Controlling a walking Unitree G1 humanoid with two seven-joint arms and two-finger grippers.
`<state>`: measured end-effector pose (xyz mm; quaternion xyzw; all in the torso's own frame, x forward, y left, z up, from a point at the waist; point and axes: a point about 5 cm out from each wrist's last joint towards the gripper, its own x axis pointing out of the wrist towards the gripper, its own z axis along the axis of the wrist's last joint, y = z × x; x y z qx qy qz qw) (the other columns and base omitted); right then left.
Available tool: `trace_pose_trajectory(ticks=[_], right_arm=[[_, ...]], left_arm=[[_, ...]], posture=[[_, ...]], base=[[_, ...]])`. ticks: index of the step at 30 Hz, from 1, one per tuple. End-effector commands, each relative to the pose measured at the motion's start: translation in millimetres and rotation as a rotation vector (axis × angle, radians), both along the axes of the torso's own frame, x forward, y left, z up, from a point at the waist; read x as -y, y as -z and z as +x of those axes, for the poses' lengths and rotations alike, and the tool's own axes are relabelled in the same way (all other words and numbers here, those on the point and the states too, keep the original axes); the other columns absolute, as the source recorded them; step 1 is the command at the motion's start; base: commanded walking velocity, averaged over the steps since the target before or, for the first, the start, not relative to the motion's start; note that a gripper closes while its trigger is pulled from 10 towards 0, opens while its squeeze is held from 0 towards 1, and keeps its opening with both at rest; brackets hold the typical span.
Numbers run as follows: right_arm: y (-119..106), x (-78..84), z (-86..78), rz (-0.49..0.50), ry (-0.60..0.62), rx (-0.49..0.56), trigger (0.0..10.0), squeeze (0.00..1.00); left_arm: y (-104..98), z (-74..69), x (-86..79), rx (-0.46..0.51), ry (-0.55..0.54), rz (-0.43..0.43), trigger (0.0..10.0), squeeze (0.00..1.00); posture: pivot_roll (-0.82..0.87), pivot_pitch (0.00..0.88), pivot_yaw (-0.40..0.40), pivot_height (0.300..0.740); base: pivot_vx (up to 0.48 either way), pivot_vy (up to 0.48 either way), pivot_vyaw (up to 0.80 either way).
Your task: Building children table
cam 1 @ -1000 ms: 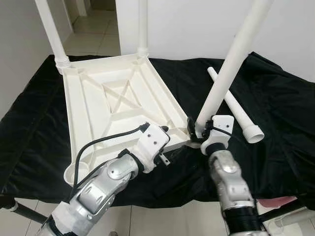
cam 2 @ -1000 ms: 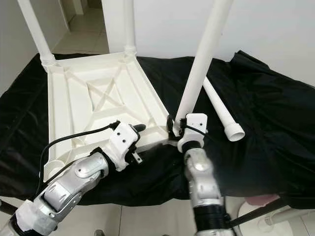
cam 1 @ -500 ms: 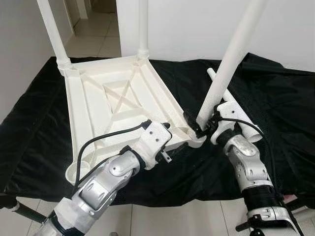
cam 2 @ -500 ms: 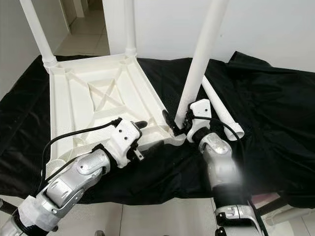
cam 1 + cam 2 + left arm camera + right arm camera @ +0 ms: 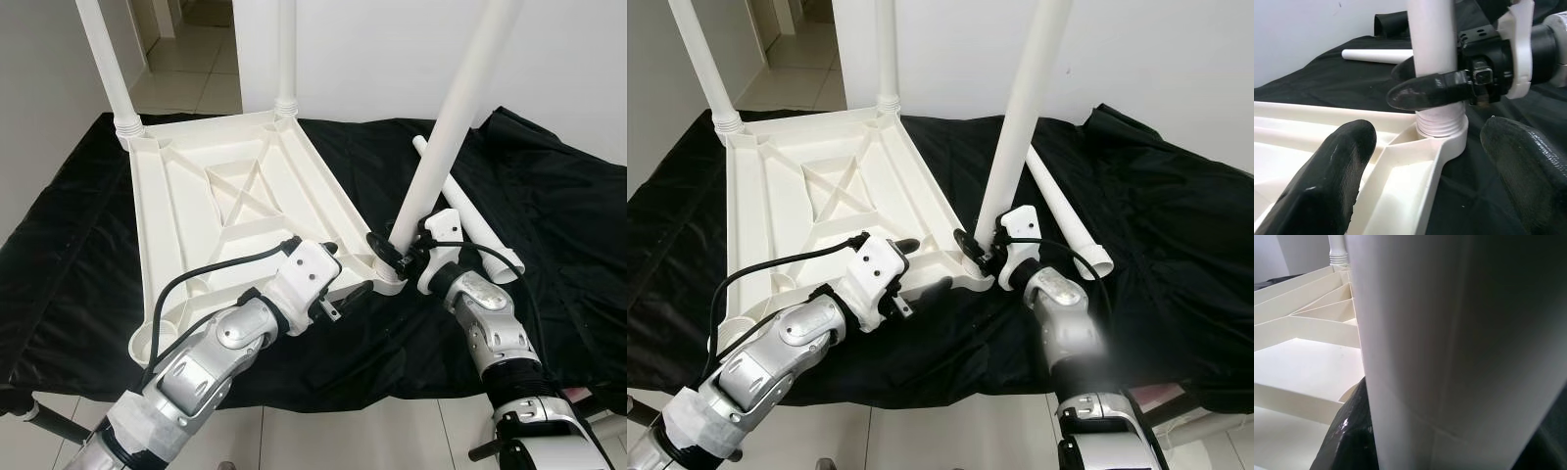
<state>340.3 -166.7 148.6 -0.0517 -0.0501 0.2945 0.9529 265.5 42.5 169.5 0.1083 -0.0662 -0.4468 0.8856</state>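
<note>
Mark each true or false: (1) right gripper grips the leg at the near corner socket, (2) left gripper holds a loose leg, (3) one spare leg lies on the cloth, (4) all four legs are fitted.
1. True: the right gripper is clamped on the tilted leg just above the near corner socket.
2. False: the left gripper is open at the tabletop edge, holding nothing.
3. True: a spare leg lies on the black cloth.
4. False: two far legs stand fitted, a third is going in, and one lies loose.
</note>
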Motion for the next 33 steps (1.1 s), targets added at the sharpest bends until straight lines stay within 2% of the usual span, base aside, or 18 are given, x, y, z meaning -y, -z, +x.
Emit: trace_pose_trajectory(ticks=[1, 3, 4, 9, 10, 11, 12, 16, 17, 19, 21, 22, 24, 25, 26, 28, 30, 33], right_arm=[[7, -0.9, -1.1, -0.001, -0.019, -0.024, 3.9, 0.0], [7, -0.6, -1.2, 0.004, -0.017, -0.025, 3.9, 0.0], [8, -0.5, -1.6, 0.015, -0.007, -0.026, 10.0, 0.0], [10, 3.7, 1.5, -0.014, 0.135, -0.029, 10.0, 0.0], [11, 5.0, 2.0, 0.0, 0.197, -0.039, 10.0, 0.0], [11, 5.0, 2.0, 0.0, 0.197, -0.039, 10.0, 0.0], [11, 4.5, 0.6, 0.042, 0.271, -0.057, 10.0, 0.0], [11, 3.8, -0.5, 0.061, 0.315, -0.063, 10.0, 0.0], [13, -3.8, -5.4, 0.114, 0.4, -0.092, 10.0, 0.0], [13, -7.2, -7.8, 0.125, 0.43, -0.097, 10.0, 0.0], [15, -16.0, -13.9, 0.183, 0.562, -0.112, 10.0, 0.0], [15, -16.0, -13.9, 0.183, 0.562, -0.112, 10.0, 0.0], [16, -20.6, -18.0, 0.214, 0.689, -0.128, 10.0, 0.0], [16, -20.6, -18.0, 0.214, 0.689, -0.128, 10.0, 0.0], [17, -27.8, -21.1, 0.237, 0.772, -0.152, 10.0, 0.0], [14, -36.7, -23.1, 0.262, 0.796, -0.137, 10.0, 0.0], [14, -36.7, -23.1, 0.262, 0.796, -0.137, 10.0, 0.0], [12, -45.2, -24.1, 0.269, 0.759, -0.137, 10.0, 0.0]], left_arm=[[0, -3.8, 5.8, 0.0, 0.156, 0.043, 10.0, 0.0], [0, -3.7, 6.0, 0.001, 0.156, 0.042, 10.0, 0.0], [1, -4.0, 6.2, 0.001, 0.157, 0.042, 10.0, 0.0], [1, -4.7, 8.0, 0.001, 0.162, 0.04, 10.0, 0.0], [1, -4.7, 8.5, 0.0, 0.164, 0.039, 10.0, 0.0], [1, -4.7, 8.5, 0.0, 0.164, 0.039, 10.0, 0.0], [1, -4.2, 8.7, -0.001, 0.165, 0.037, 10.0, 0.0], [1, -3.8, 8.6, -0.001, 0.165, 0.036, 10.0, 0.0], [3, -5.1, 8.8, -0.007, 0.169, 0.035, 10.0, 0.0], [3, -5.6, 8.9, -0.009, 0.171, 0.035, 10.0, 0.0], [4, -6.6, 9.4, -0.014, 0.177, 0.036, 10.0, 0.0], [4, -6.6, 9.4, -0.014, 0.177, 0.036, 10.0, 0.0], [5, -7.0, 9.5, -0.018, 0.181, 0.036, 10.0, 0.0], [5, -7.0, 9.5, -0.018, 0.181, 0.036, 10.0, 0.0], [6, -7.2, 9.8, -0.019, 0.185, 0.035, 10.0, 0.0], [6, -7.6, 11.1, -0.02, 0.189, 0.037, 10.0, 0.0], [6, -7.6, 11.1, -0.02, 0.189, 0.037, 10.0, 0.0], [6, -8.2, 12.3, -0.022, 0.193, 0.033, 10.0, 0.0]], posture=[[-0.04, 0.018, -0.011, 0.74], [-0.04, 0.018, -0.011, 0.74], [-0.05, 0.015, -0.01, 0.74], [-0.06, 0.014, -0.007, 0.74], [-0.06, 0.016, -0.008, 0.74], [-0.06, 0.016, -0.008, 0.74], [-0.06, 0.019, -0.008, 0.74], [-0.06, 0.02, -0.007, 0.74], [-0.07, 0.027, -0.003, 0.74], [-0.07, 0.027, -0.003, 0.74], [-0.08, 0.034, 0.001, 0.74], [-0.08, 0.034, 0.001, 0.74], [-0.09, 0.038, 0.003, 0.74], [-0.09, 0.038, 0.003, 0.74], [-0.09, 0.039, 0.003, 0.74], [-0.1, 0.041, 0.007, 0.74], [-0.1, 0.041, 0.007, 0.74], [-0.1, 0.046, 0.009, 0.74]], base=[[0.0, 0.0, 0.0], [0.0, 0.0, 0.0], [0.0, 0.0, 0.0], [0.0, 0.0, 0.0], [0.0, 0.0, 0.0], [0.0, 0.0, 0.0], [0.0, 0.0, 0.0], [0.0, 0.0, 0.0], [0.0, 0.0, 0.0], [0.0, 0.0, 0.0], [0.0, 0.0, 0.0], [0.0, 0.0, 0.0], [0.0, 0.0, 0.0], [0.0, 0.0, 0.0], [0.0, 0.0, 0.0], [0.0, 0.0, 0.0], [0.0, 0.0, 0.0], [0.0, 0.0, 0.0]])
